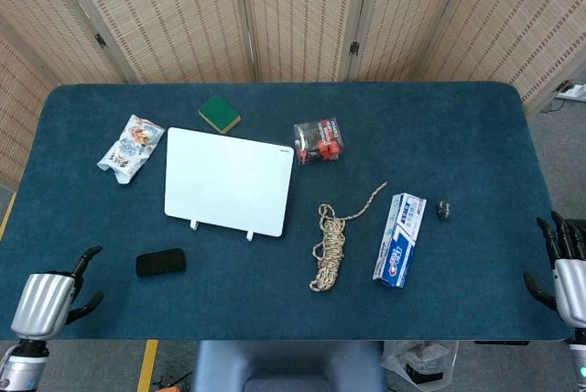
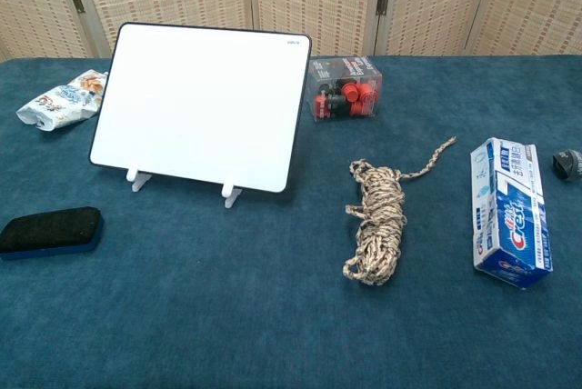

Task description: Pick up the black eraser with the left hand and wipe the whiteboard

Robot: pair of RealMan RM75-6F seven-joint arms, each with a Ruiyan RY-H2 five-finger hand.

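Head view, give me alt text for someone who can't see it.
From above, a blue table holds a whiteboard with a black eraser lying in front of it. The left hand hovers at the near-left edge, the right hand at the near-right, both holding nothing.

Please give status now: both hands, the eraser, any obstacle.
Left hand open, off the table's near-left corner. Right hand open, idle. Black eraser untouched, lying before the whiteboard. Path clear.
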